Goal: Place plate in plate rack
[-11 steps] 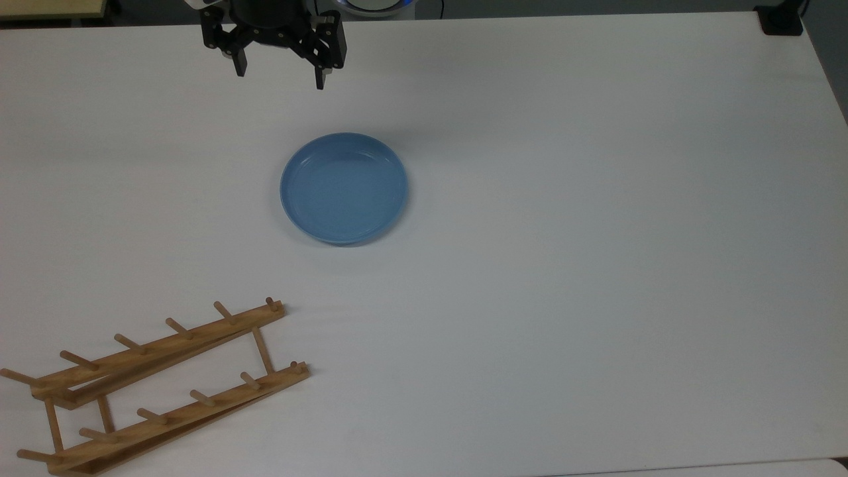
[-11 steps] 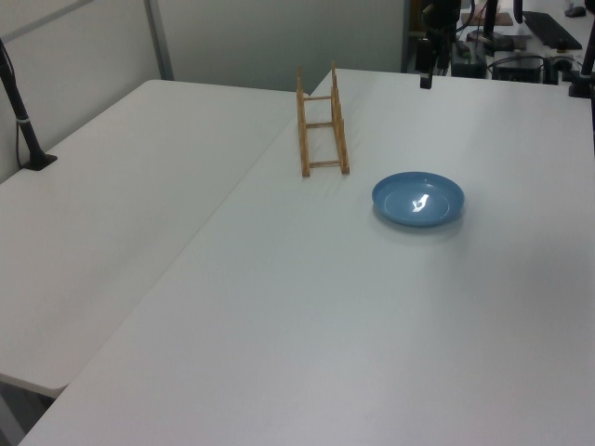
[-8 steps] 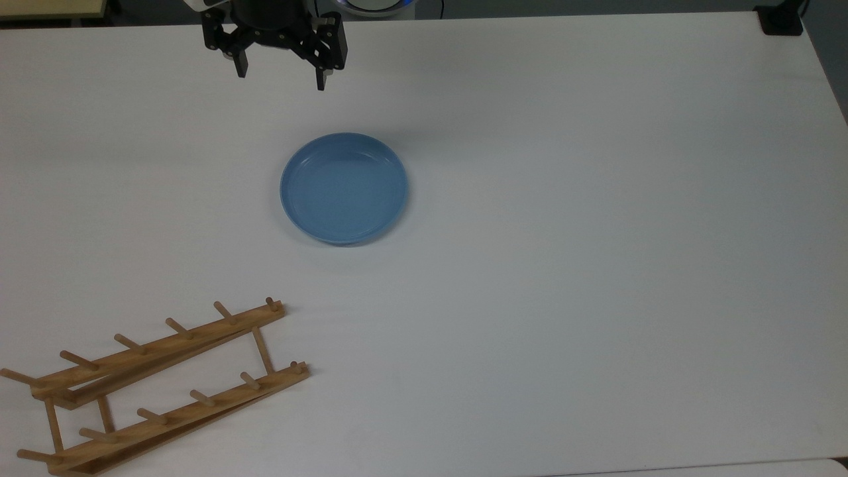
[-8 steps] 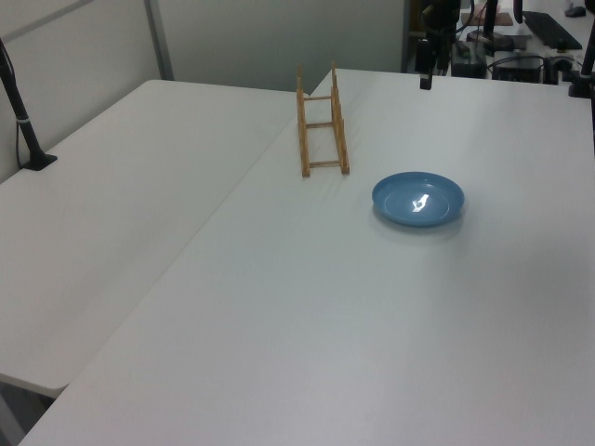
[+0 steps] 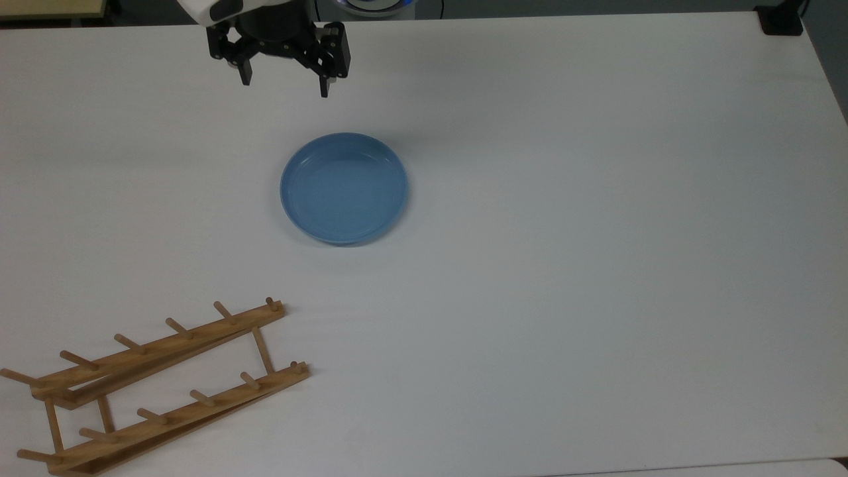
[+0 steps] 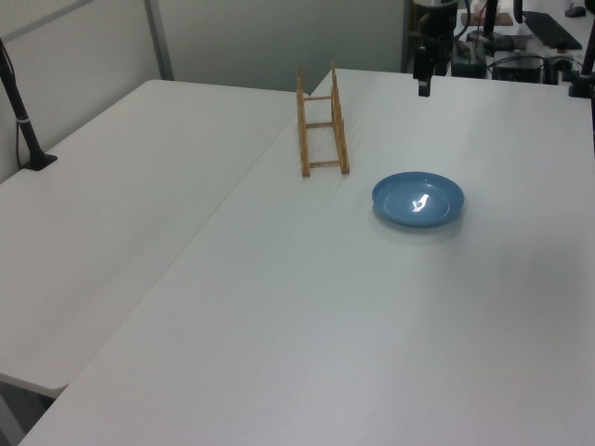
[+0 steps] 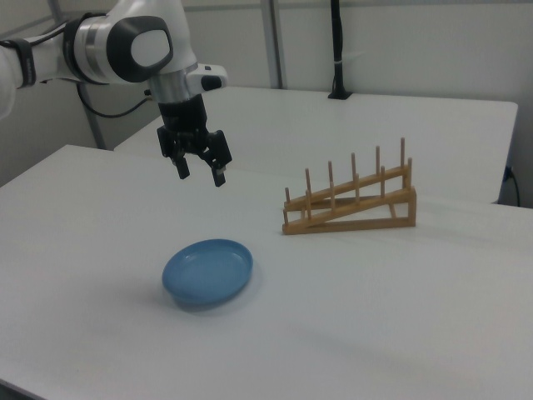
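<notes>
**Open Gripper Hangs Above White Table, Plate and Rack Apart**

A broad white table fills the top view, with a dark strip of floor along its far edge. The black gripper hangs near the top edge, its two fingers spread wide and pointing down, holding nothing and touching nothing. The light-blue plate lies flat on the table below it in the picture, apart from the fingers. The wooden plate rack stands in the top view's lower left corner, well apart from the plate, its pegs bare.

In the left view, two white tables meet along a seam, with a pale wall behind and cluttered desks at the far right. The gripper is seen edge-on at the top, above the table's far end; its spread cannot be judged from this angle. The plate rests right of centre, a bright glint on its glossy surface. The rack stands end-on just to the left view's left of it and farther back.

The right view shows grey partition walls and a black post behind the tables. The white arm reaches in from the right view's left; the gripper hovers in mid-air with fingers parted, empty, above and behind the plate. The rack stands to the right view's right, sloping upward, near the plate but not touching it.
</notes>
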